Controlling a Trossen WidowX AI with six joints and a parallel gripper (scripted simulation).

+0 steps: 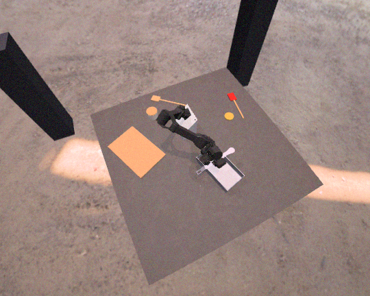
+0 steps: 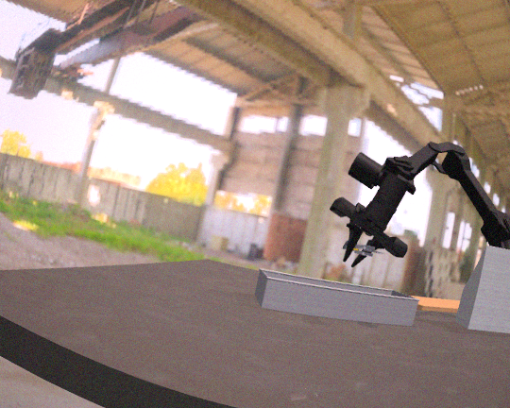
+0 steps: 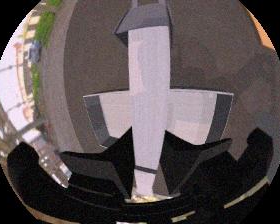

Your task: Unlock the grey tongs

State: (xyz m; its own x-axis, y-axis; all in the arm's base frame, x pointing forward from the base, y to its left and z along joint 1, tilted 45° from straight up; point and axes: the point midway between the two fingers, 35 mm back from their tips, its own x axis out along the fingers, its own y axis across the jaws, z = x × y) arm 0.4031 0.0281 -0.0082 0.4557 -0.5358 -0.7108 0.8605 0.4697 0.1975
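Note:
The grey tongs (image 1: 229, 151) (image 2: 361, 252) (image 3: 151, 90) are still closed and lie level between my fingers. My gripper (image 1: 216, 160) (image 2: 354, 259) (image 3: 144, 127) is shut on their middle and holds them a little above the near end of the roasting tin (image 1: 228, 177) (image 2: 334, 302) (image 3: 193, 112). In the wrist view the tongs run straight away from me across the tin, with a loop at their far end. The orange wooden board (image 1: 136, 151) (image 2: 436, 304) lies flat on the table to the left of the arm's base.
The arm stands on a grey block (image 1: 190, 120) (image 2: 495, 290). A red spatula (image 1: 231, 96), a yellow disc (image 1: 229, 116), an orange spatula (image 1: 156, 99) and an orange-topped cup (image 1: 151, 111) lie at the back. Black pillars (image 1: 251, 38) (image 1: 25, 85) stand beyond the table.

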